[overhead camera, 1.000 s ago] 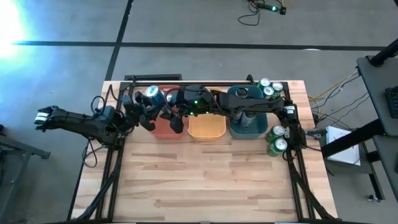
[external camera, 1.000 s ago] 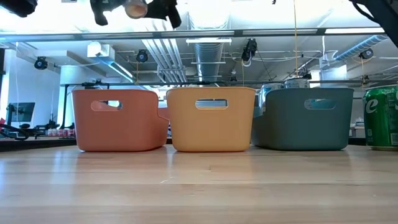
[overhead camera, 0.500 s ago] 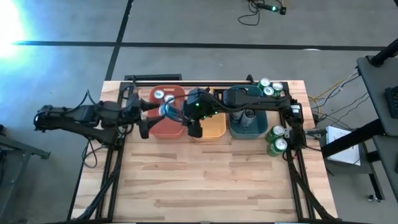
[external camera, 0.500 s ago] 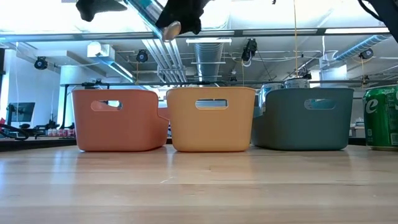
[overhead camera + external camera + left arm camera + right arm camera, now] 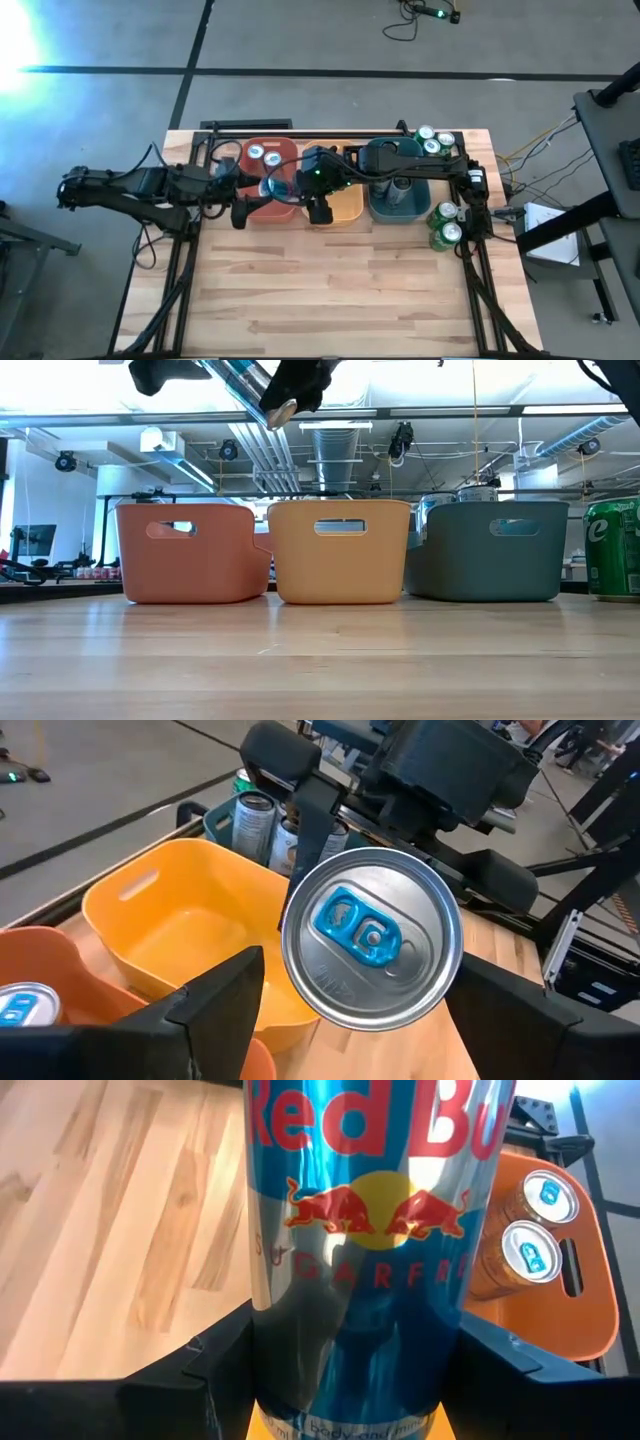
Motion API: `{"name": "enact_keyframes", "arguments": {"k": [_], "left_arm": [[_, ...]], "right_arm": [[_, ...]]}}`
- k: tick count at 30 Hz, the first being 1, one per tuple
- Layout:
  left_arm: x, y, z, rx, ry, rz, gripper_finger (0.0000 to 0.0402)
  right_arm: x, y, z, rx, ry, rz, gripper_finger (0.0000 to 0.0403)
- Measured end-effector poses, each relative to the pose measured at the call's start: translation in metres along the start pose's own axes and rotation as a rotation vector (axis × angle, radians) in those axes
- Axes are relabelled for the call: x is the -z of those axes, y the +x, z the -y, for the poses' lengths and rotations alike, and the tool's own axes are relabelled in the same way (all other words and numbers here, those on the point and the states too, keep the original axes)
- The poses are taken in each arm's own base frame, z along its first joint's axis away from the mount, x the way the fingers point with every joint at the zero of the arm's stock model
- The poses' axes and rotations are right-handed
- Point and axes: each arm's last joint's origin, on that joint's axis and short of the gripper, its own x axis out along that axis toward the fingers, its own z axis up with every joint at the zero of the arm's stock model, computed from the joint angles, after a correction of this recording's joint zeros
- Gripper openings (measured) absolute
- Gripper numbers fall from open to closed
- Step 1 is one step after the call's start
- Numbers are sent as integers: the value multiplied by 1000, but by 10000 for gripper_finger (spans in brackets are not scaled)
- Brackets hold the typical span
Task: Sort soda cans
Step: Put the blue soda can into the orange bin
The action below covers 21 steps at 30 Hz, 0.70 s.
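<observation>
I've got the right tool [image 5: 352,1380] clamped around a blue-and-silver can [image 5: 268,186], its fingers [image 5: 215,1375] pressed against either side of the body. The can hangs tilted in the air above the bins, over the seam where the red bin [image 5: 247,207] meets the orange bin [image 5: 345,210]. My left tool [image 5: 350,1025] faces the can's silver top end-on, spread wide, with a finger [image 5: 205,1015] on each side of the rim; I can't tell whether they touch it. Two more blue-topped cans [image 5: 263,155] stand in the red bin. In the teal bin [image 5: 382,208] I see dark cans [image 5: 400,186]. Green cans stand on the desk [image 5: 330,290]: one cluster [image 5: 433,140] at the far right corner behind the teal bin, and a pair [image 5: 445,225] near the right edge.
</observation>
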Motion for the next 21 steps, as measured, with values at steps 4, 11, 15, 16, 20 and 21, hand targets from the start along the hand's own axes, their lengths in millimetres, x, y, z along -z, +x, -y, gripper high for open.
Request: {"name": "enact_keyframes", "arguments": {"k": [4,11,15,16,20,21], "left_arm": [[0,3,1,4,-20,-1,282],[5,21,4,-10,-65,-53,293],[8,34,8,-15,-62,-67,301],[8,36,8,-11,-62,-72,301],[11,43,8,-19,-63,-106,299],[9,43,8,-19,-66,-114,296]], "right_arm": [[2,0,-1,-8,-10,-17,236],[6,4,-2,-22,-47,-51,232],[11,7,-3,-32,-63,-73,238],[12,9,-4,-36,-63,-78,238],[16,12,-5,-46,-61,-96,234],[16,13,-5,-46,-59,-98,233]]}}
